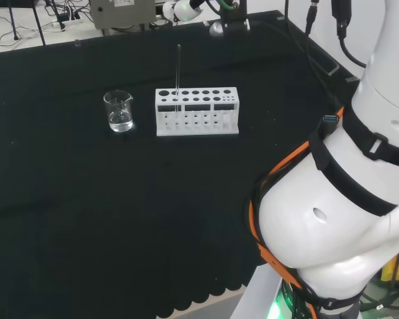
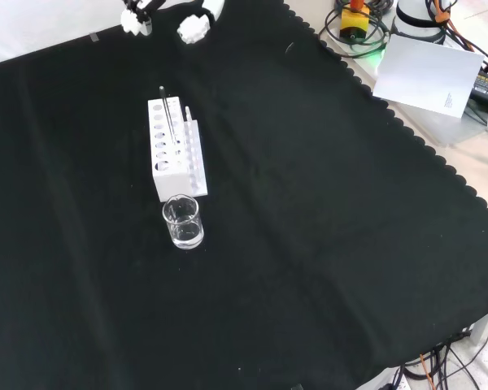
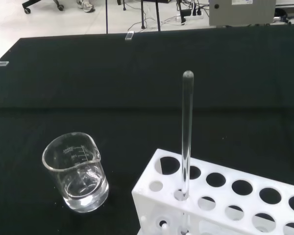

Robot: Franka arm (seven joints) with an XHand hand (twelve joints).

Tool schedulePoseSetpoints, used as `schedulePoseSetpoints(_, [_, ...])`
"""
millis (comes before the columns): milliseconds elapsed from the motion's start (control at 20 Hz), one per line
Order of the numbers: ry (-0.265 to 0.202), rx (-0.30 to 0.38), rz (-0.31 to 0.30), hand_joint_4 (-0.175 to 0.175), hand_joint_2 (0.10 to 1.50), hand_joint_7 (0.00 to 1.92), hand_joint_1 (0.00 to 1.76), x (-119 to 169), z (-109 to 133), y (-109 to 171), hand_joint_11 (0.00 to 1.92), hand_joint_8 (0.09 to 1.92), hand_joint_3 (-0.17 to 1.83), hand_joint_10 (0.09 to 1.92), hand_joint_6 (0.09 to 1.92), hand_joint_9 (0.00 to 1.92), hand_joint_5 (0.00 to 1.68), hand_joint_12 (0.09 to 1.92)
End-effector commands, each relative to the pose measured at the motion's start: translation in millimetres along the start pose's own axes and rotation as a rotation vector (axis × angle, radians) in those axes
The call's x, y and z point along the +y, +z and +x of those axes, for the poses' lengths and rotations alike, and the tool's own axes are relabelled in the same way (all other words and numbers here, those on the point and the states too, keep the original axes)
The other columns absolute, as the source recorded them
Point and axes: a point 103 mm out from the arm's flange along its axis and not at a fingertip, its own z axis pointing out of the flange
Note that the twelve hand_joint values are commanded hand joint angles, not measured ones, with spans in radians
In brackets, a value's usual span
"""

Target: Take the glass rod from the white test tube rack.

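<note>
Glass rod (image 3: 187, 132) upright in white rack (image 1: 197, 111), beaker (image 1: 119, 111) beside (water visible from wrist), fingers' state cannot be told.

Glass rod (image 1: 178, 72) stands upright in a hole near the left end of the white test tube rack (image 1: 197, 111) in head view, its upper length well clear above the rack top. Other rack holes look empty, so nothing crowds the rod from the rack's right side. One obstacle: small glass beaker (image 1: 119, 110) on the cloth near the rack's left end, apart from it, much lower than the rod top. Black cloth (image 1: 86, 219) open all round rack and beaker
</note>
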Motion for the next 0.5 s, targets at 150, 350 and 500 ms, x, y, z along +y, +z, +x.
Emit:
schedulePoseSetpoints(150, [-0.023, 0.017, 0.002, -0.175, 1.02, 0.44, 0.51, 9.9, -6.8, 21.7, 0.21, 0.99, 0.54, 0.9, 0.09, 0.7, 0.36, 1.44])
schedulePoseSetpoints(350, [-0.02, 0.015, 0.005, -0.175, 1.03, 0.48, 0.51, 12.6, -8.9, 27.0, 0.23, 1.0, 0.54, 0.91, 0.09, 0.73, 0.38, 1.44])
schedulePoseSetpoints(500, [-0.019, 0.01, 0.018, -0.175, 1.04, 0.53, 0.52, 17.7, -9.2, 32.3, 0.25, 1.01, 0.53, 0.91, 0.11, 0.78, 0.43, 1.43])
